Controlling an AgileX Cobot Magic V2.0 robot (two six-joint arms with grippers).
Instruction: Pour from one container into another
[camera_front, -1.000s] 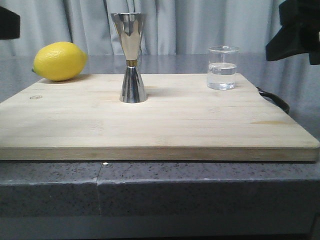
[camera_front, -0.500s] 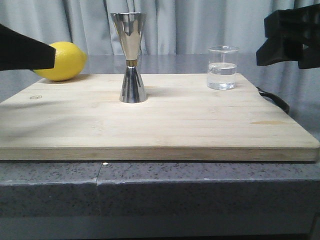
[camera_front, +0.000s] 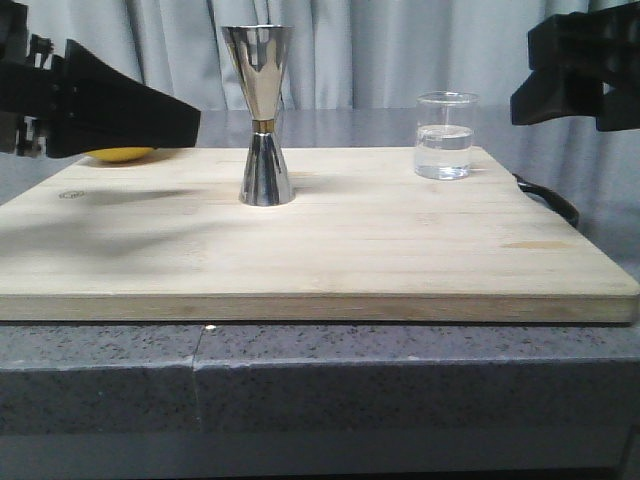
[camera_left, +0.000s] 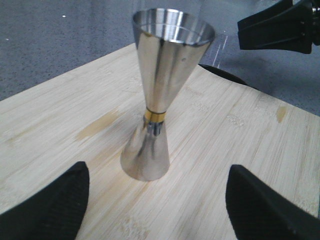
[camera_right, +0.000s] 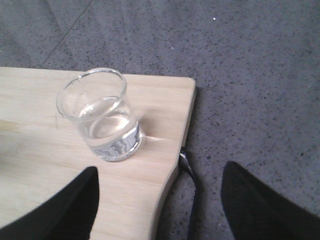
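The steel hourglass jigger (camera_front: 265, 115) with a gold band stands upright on the wooden board (camera_front: 330, 250), left of centre. The clear glass beaker (camera_front: 445, 135), part full of clear liquid, stands at the board's far right. My left gripper (camera_front: 185, 120) hovers open to the left of the jigger, apart from it; in the left wrist view the jigger (camera_left: 160, 95) stands ahead of the open left gripper (camera_left: 157, 200). My right gripper (camera_front: 525, 100) hangs open to the right of the beaker. In the right wrist view the beaker (camera_right: 102, 117) lies ahead, off to one side of the right gripper (camera_right: 160, 200).
A yellow lemon (camera_front: 120, 154) lies at the board's far left, mostly hidden behind my left arm. A black handle (camera_front: 550, 195) juts from the board's right edge. Grey speckled counter (camera_front: 320, 370) surrounds the board; a curtain hangs behind.
My left gripper has swung in from the left toward the jigger and now covers most of the lemon. The right gripper came in a little and has since held still.
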